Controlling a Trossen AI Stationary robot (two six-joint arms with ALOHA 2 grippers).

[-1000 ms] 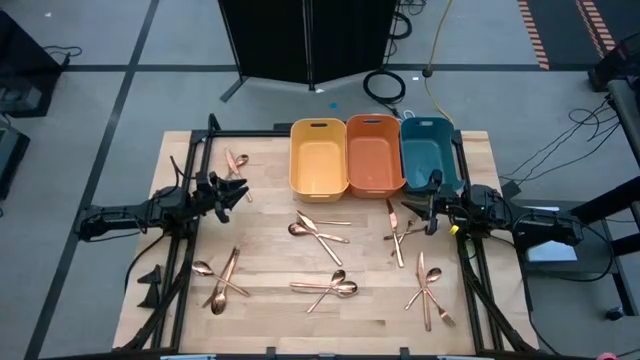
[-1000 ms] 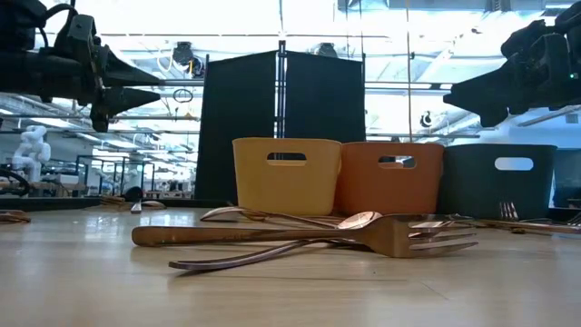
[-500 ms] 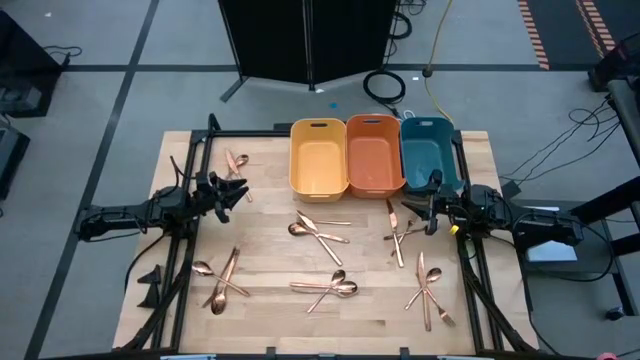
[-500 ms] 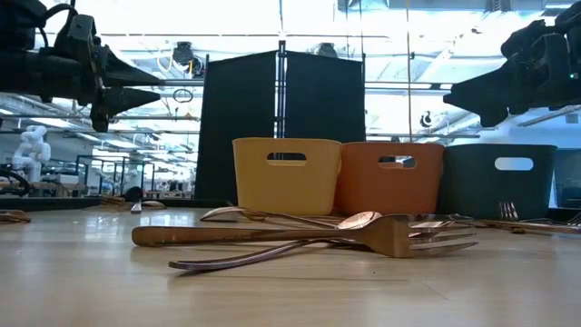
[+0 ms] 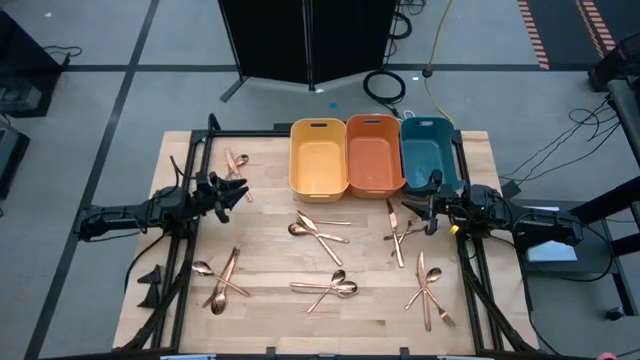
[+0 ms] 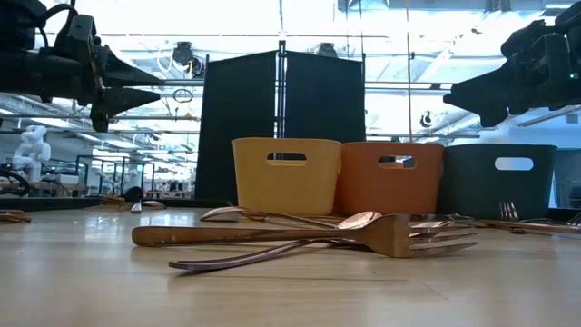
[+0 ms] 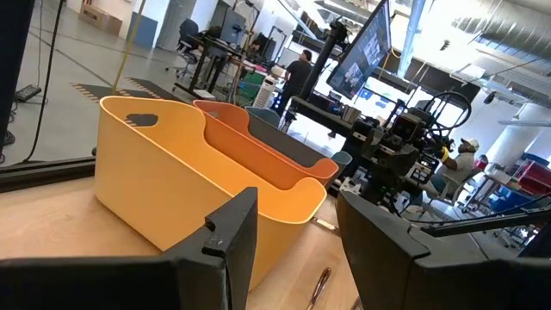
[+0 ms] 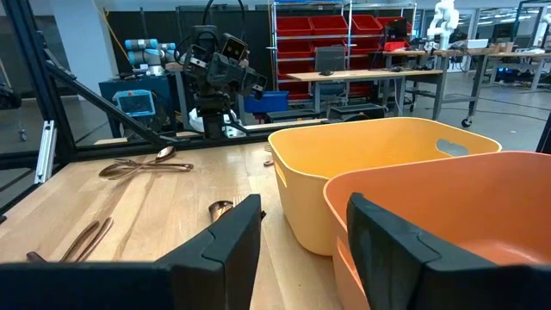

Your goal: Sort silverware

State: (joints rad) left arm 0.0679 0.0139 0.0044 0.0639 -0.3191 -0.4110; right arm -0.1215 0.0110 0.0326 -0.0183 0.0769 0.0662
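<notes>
Copper spoons, forks and knives lie flat in several small heaps on the wooden table: near the far left, mid-table, near the front, front left, and two on the right. In the low view a fork lies closest. My left gripper hovers open above the table's left side, pointing right; its fingers frame the yellow bin. My right gripper hovers open at the right, pointing left, near the teal bin. Neither holds anything.
Three bins stand side by side at the far edge: yellow, orange, teal. A black panel stands behind them. Black frame rails run along the table's left and right sides. People work in the room beyond.
</notes>
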